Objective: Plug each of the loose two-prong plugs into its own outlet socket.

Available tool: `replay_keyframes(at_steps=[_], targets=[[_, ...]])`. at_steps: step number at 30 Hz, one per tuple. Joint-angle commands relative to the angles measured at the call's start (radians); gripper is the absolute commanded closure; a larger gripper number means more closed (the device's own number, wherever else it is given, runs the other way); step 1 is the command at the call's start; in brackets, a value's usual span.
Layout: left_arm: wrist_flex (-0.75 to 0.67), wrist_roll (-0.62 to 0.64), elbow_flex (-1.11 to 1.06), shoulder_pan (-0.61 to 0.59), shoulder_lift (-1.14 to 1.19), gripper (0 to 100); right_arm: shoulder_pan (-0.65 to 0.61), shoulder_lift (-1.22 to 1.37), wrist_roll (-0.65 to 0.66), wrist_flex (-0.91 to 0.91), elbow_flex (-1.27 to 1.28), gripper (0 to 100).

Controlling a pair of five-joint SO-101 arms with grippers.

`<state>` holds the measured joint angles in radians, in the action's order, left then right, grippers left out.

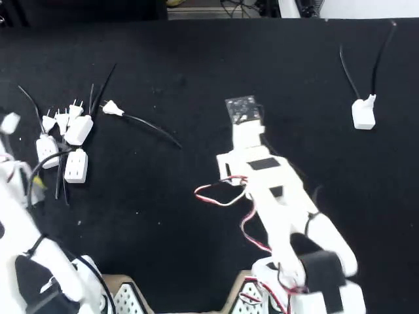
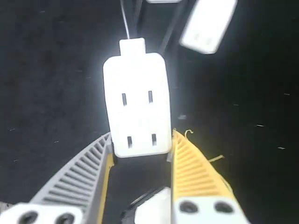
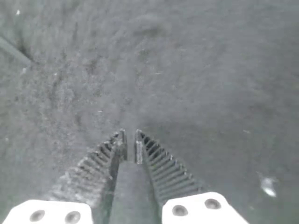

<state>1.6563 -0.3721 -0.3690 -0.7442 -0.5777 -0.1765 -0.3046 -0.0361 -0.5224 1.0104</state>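
A white outlet socket (image 2: 135,107) with two pairs of slots is held up above the black table, its cable leading away. My left gripper (image 2: 141,140) is shut on its near end, with the grey finger (image 2: 88,163) and the yellow finger (image 2: 191,163) against its sides. In the high view this socket (image 1: 47,149) is at the left edge, beside a cluster of other sockets (image 1: 76,165) and several white plugs (image 1: 69,116). A loose two-prong plug (image 1: 112,108) lies just right of the cluster. My right gripper (image 3: 130,135) is shut on nothing, low over bare table at mid-table (image 1: 242,108).
Another white socket (image 2: 208,25) lies just beyond the held one. At the far right a white socket (image 1: 363,114) lies with black cables running to the back edge. Red and white wires hang beside the right arm (image 1: 281,203).
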Motion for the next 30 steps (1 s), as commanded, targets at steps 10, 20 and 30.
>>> replay_keyframes(at_steps=[10,20,30], targets=[[-0.265,0.11,-0.338,0.74,-0.008,94,0.206,-0.188,-0.123,0.068,0.101,97.1],[-0.494,0.11,-0.538,0.796,-0.012,76,0.201,-0.188,-0.123,0.068,0.101,97.0],[-0.486,0.109,-0.444,0.628,-0.006,76,0.201,-0.188,-0.123,0.068,0.101,97.0]])
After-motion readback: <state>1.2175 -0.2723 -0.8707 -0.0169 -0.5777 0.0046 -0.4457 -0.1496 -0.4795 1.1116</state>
